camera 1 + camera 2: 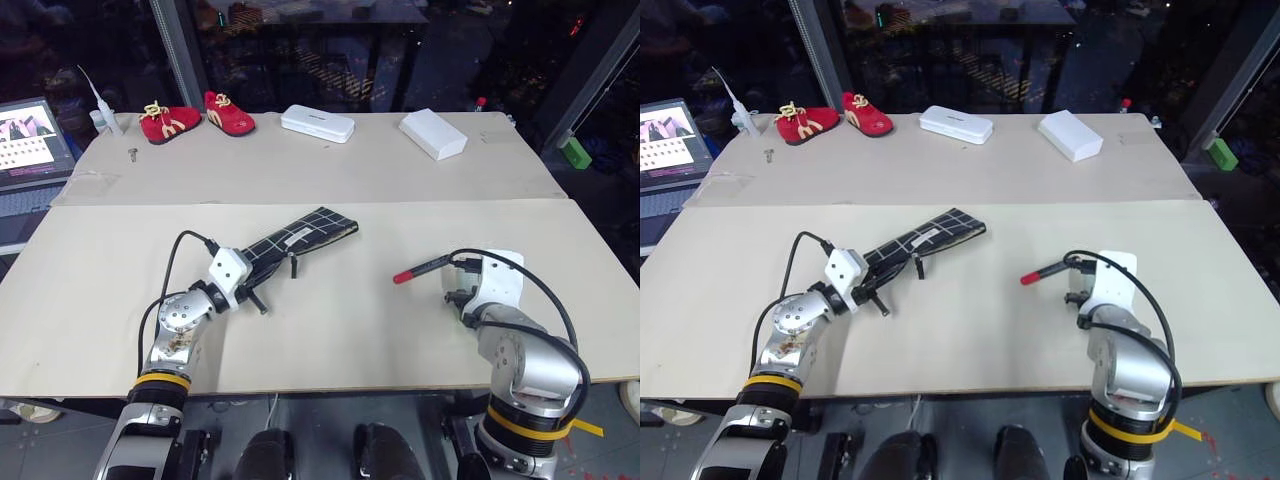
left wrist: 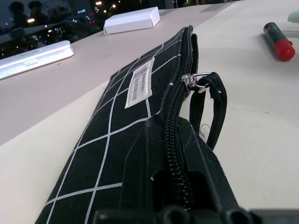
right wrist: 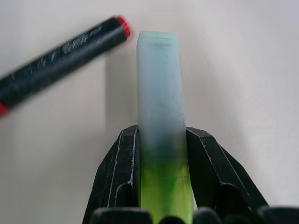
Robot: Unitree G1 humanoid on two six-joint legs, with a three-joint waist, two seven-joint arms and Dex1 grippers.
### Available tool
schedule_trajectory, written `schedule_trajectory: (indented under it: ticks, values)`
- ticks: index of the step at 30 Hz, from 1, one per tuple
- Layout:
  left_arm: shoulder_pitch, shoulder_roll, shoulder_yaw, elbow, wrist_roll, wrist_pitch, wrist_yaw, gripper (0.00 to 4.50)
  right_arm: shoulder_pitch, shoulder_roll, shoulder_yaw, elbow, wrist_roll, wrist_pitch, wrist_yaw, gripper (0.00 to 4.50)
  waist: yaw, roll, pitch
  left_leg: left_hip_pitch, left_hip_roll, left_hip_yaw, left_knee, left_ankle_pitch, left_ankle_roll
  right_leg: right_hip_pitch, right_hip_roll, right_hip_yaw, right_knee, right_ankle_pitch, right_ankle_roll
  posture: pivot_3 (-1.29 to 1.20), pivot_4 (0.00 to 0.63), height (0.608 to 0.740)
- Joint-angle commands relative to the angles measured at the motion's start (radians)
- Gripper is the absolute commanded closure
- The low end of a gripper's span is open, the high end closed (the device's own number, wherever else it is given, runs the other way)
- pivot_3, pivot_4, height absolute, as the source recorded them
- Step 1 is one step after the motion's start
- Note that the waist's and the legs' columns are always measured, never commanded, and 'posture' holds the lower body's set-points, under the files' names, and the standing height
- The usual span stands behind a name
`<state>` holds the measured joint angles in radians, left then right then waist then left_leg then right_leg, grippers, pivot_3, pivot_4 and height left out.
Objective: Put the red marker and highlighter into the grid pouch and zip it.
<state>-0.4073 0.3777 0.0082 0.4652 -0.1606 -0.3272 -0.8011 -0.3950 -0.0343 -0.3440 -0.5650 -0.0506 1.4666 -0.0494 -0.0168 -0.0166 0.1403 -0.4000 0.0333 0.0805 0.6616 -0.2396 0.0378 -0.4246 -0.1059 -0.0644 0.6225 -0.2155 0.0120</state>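
Note:
The grid pouch (image 1: 300, 232) is held up off the table near the table's middle, black with white lines and a white label (image 2: 139, 86). Its zipper pull strap (image 2: 212, 107) hangs over the pouch's side. My left gripper (image 1: 252, 272) is shut on the pouch's near end. The red marker (image 1: 420, 268) rests on the table right of the pouch, just beyond my right gripper (image 1: 462, 292). In the right wrist view the pale-green highlighter (image 3: 159, 93) stands clamped between the right gripper's (image 3: 159, 135) black fingers, with the red marker (image 3: 60, 56) lying just past it.
Two red shoes (image 1: 170, 122) and two white cases (image 1: 317, 123) (image 1: 432, 133) line the far edge of the table. A laptop (image 1: 30, 140) sits off the far left corner. A seam (image 1: 300, 202) crosses the tabletop behind the pouch.

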Motion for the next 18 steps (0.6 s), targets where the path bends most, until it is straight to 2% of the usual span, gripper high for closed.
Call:
schedule_trajectory:
  ticks: [1, 3, 5, 7, 10, 13, 18]
  values:
    - [-0.022, 0.005, 0.016, 0.005, -0.018, -0.028, -0.008, 4.50, -0.092, -0.045, -0.019, 0.014, 0.059, -0.168, 0.061, 3.48, 0.000, 0.000, 0.000, 0.000, 0.000, 0.000, 0.000, 0.000, 0.000, 0.000, 0.000, 0.000, 0.000, 0.000, 0.000, 0.00, 0.150, 0.740]
    - [-0.023, 0.005, 0.017, 0.009, -0.018, -0.030, -0.011, 4.50, -0.104, -0.111, 0.032, 0.037, 0.063, -0.272, 0.105, 3.48, 0.000, 0.000, 0.000, 0.000, 0.000, 0.000, 0.000, 0.000, 0.000, 0.000, 0.000, 0.000, 0.000, 0.000, 0.000, 0.00, 0.150, 0.740]
    - [-0.023, 0.005, 0.014, 0.005, -0.022, -0.032, -0.025, 4.50, -0.113, -0.344, 0.229, 0.068, 0.047, -0.570, 0.352, 3.48, 0.000, 0.002, 0.002, 0.000, 0.000, 0.000, 0.000, 0.000, 0.000, 0.000, 0.000, 0.000, 0.000, 0.000, 0.001, 0.00, 0.150, 0.740]
    - [-0.022, 0.008, 0.009, -0.009, -0.027, -0.029, -0.041, 4.50, -0.114, -0.478, 0.321, 0.106, 0.067, -0.746, 0.511, 3.48, -0.001, 0.003, 0.002, -0.002, -0.001, 0.000, -0.001, 0.000, 0.001, -0.001, -0.001, 0.001, -0.004, -0.001, 0.001, 0.00, 0.150, 0.740]
    - [-0.022, 0.013, 0.005, -0.033, -0.034, -0.018, -0.066, 4.50, -0.096, -0.586, 0.384, 0.152, 0.083, -0.896, 0.641, 3.48, -0.001, 0.002, 0.002, 0.000, 0.000, -0.001, -0.001, -0.001, 0.001, 0.002, 0.002, -0.001, -0.007, -0.001, 0.001, 0.00, 0.150, 0.740]
    - [-0.024, 0.016, 0.002, -0.063, -0.048, 0.001, -0.093, 4.50, -0.067, -0.678, 0.511, 0.171, 0.013, -1.108, 0.752, 3.48, 0.003, 0.002, 0.002, -0.002, 0.001, 0.001, -0.001, -0.001, 0.001, 0.002, 0.003, -0.001, -0.008, -0.001, 0.001, 0.00, 0.150, 0.740]
    - [-0.025, 0.017, -0.010, -0.100, -0.060, 0.023, -0.119, 4.50, -0.079, -0.706, 0.593, 0.244, -0.054, -1.269, 0.792, 3.48, 0.005, 0.001, 0.002, -0.002, 0.000, 0.001, 0.000, -0.001, 0.001, 0.002, 0.002, -0.001, -0.008, 0.000, 0.001, 0.00, 0.150, 0.740]
